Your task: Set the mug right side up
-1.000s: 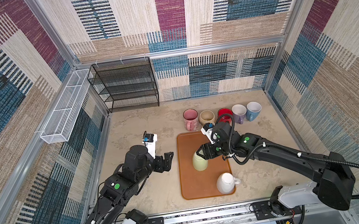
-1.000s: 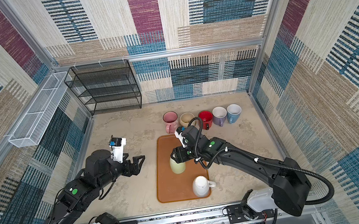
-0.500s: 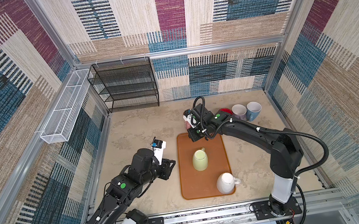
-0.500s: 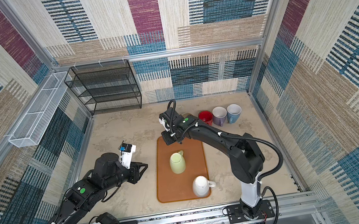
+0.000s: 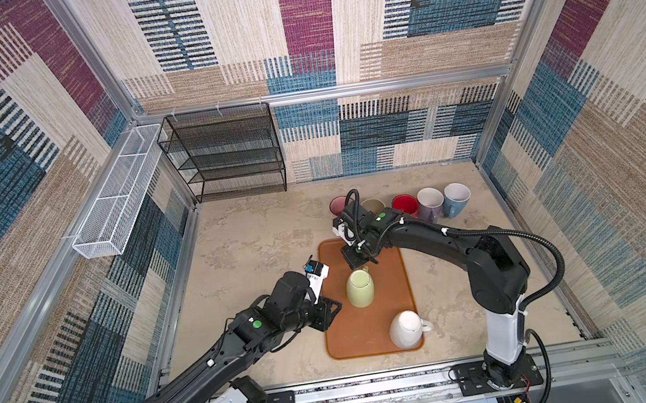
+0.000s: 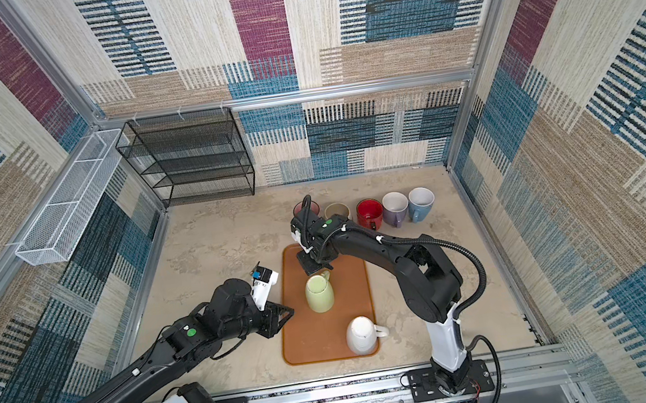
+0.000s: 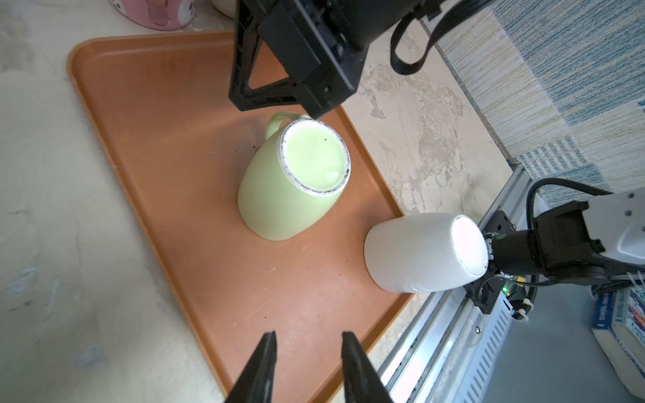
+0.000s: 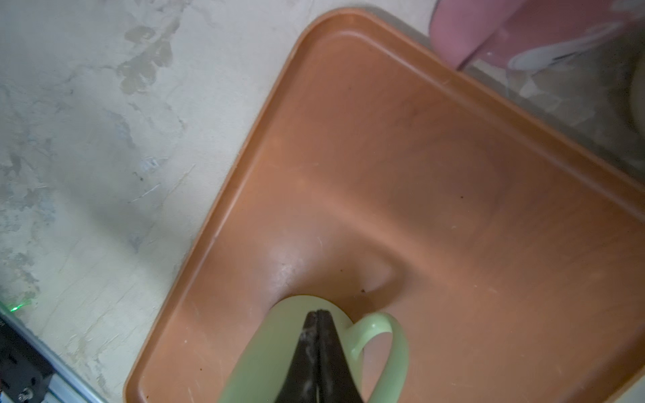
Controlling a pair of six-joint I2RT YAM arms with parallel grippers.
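Note:
A pale green mug (image 5: 360, 288) (image 6: 319, 293) stands upside down, base up, mid-way along the orange tray (image 5: 389, 278), its handle on the far side. My right gripper (image 5: 363, 266) (image 8: 317, 312) hangs shut just over the handle side of that mug (image 8: 258, 352), gripping nothing. Near the tray's left edge my left gripper (image 5: 333, 314) (image 7: 309, 335) is open a little, with only bare tray (image 7: 174, 139) between its fingers. The left wrist view shows the green mug (image 7: 293, 185) beyond the fingers. A white mug (image 5: 406, 329) (image 7: 419, 251) stands upside down at the tray's near right corner.
Behind the tray runs a row of upright mugs: pink (image 5: 338, 205), beige (image 5: 374, 204), red (image 5: 404, 204), lilac (image 5: 430, 202) and blue (image 5: 455, 197). A black wire rack (image 5: 223, 156) stands at the back left. A white wire basket (image 5: 115, 198) hangs on the left wall.
The right gripper closed, drew back to the tray's far edge, then came over the green mug's handle side. The left gripper narrowed and came down to the tray's left edge. The mugs stayed put.

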